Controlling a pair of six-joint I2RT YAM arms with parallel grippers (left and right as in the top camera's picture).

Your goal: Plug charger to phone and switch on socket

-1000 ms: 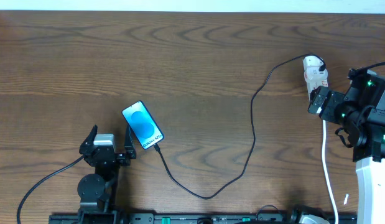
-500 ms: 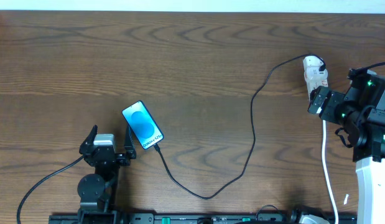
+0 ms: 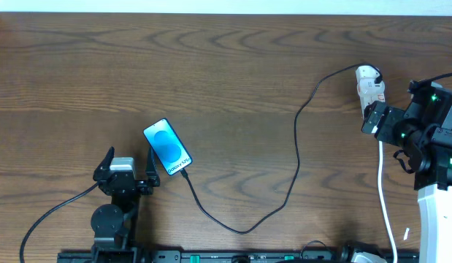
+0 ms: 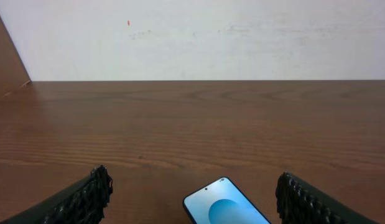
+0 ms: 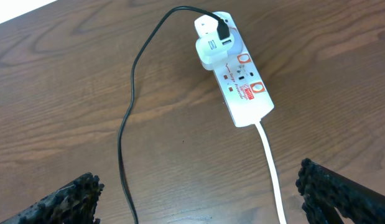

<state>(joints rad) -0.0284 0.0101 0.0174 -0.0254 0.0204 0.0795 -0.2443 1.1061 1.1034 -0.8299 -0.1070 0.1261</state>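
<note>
Phone [image 3: 167, 147] is flat on the counter [image 3: 233, 66], left of centre. It's screen up and lit bright blue with a round blue shape, black edge, turned diagonally. "Galaxy" text sits at its near end.

Charger [image 3: 296, 146] is a thin black cable. One end meets the phone's near edge and looks seated, but I can't confirm at this resolution. From there it loops toward the near edge, then runs up the right-centre of the counter to the far right.

There it goes into a white adapter [image 5: 211, 40] sitting in the far end of the socket [image 5: 239, 74]. The socket is a narrow white strip with red-ringed marks and small red print. Its white cord [image 5: 272, 168] leaves the near end toward me. I can't tell whether the switch is on or off.

Left fingers [image 3: 105, 162] are spread wide and holding nothing. They sit just near-left of the phone. In the left wrist view the phone's far end [image 4: 226, 204] shows low in the gap between them, and I see no contact.

Right fingers [image 5: 332, 190] are fully spread and empty. They sit at the near end of the socket, with the strip and cord framed between them in the right wrist view.
</note>
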